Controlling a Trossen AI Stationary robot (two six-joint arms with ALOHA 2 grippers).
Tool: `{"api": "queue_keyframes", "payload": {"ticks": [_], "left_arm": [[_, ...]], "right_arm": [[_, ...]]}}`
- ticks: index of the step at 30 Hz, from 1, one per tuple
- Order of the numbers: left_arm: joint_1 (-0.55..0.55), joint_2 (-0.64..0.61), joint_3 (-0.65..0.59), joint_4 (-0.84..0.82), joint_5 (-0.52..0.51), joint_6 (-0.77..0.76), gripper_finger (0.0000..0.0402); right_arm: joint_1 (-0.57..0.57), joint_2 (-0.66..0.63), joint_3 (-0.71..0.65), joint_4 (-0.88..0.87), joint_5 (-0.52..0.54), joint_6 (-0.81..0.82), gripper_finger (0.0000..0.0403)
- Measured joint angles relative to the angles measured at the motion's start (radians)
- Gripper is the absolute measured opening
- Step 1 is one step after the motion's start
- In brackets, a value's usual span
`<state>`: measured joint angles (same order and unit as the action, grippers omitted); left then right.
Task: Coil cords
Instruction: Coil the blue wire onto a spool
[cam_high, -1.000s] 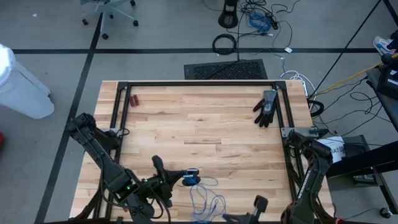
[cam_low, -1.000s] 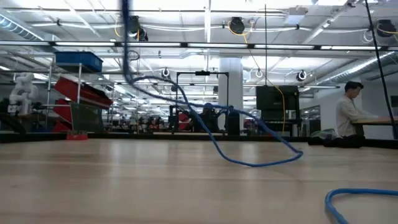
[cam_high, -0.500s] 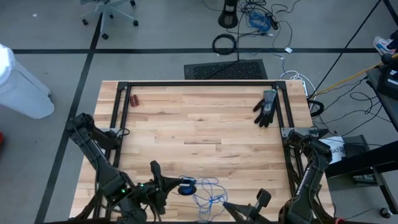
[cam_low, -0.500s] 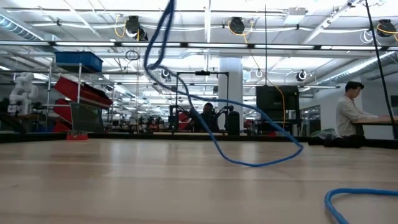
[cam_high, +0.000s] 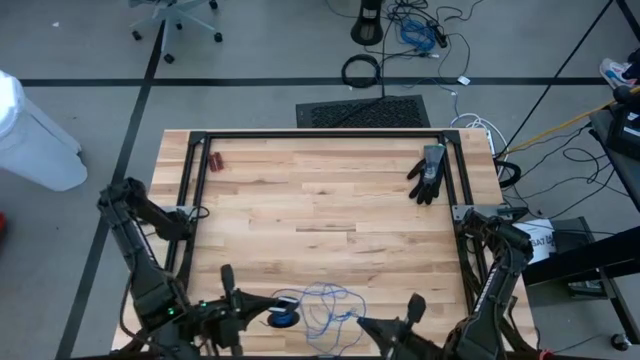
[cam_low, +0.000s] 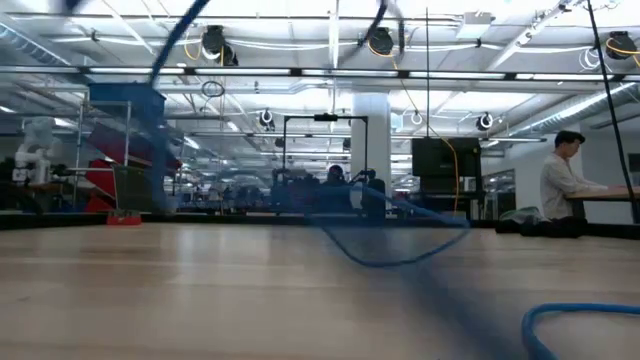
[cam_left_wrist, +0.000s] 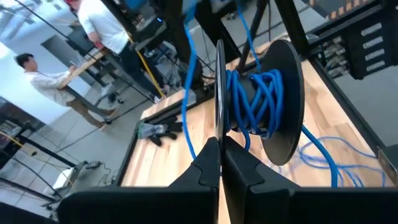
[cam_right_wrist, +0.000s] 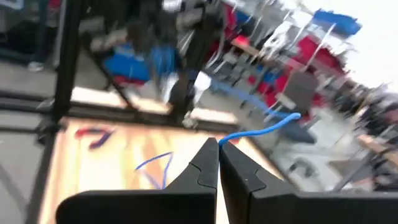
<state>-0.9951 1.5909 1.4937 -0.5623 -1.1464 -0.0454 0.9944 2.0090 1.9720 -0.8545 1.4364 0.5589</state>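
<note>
In the high view both arms sit at the bottom edge of the frame. The left end effector, at the lower left, is closed on the flange of a dark spool; in the left wrist view the fingers pinch the thin disc edge, and bright blue cable is wound round the spool's core. The rest of the cable lies in loose loops on the wooden counter at the bottom centre of the frame, between the two end effectors. The right end effector, at the lower right of centre, is closed on a strand of the blue cable, which rises from its fingertips in the right wrist view. A black glove lies at the counter's upper right, small red-handled pliers at its upper left. In the low view a blurred blue loop hangs above the counter, and a person sits at the right.
</note>
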Motion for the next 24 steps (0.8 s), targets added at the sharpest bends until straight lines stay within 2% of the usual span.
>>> {"api": "queue_keyframes", "payload": {"ticks": [3,6,15,24], "left_arm": [[-0.01,-0.008,0.0,0.0,-0.01,0.0,0.0006],[-0.014,-0.014,0.0,0.0,-0.016,0.0,0.0006],[-0.014,-0.016,0.0,-0.027,-0.064,-0.001,0.0006],[-0.015,-0.019,0.0,-0.017,-0.068,-0.001,0.0006]], "right_arm": [[-0.017,0.0,0.0,-0.158,-0.083,0.182,0.0],[-0.039,0.0,0.0,-0.258,-0.179,0.283,0.0],[-0.066,0.0,0.0,-0.41,-0.499,0.413,0.0],[-0.064,0.001,0.0,-0.561,-0.624,0.546,0.0]]}}
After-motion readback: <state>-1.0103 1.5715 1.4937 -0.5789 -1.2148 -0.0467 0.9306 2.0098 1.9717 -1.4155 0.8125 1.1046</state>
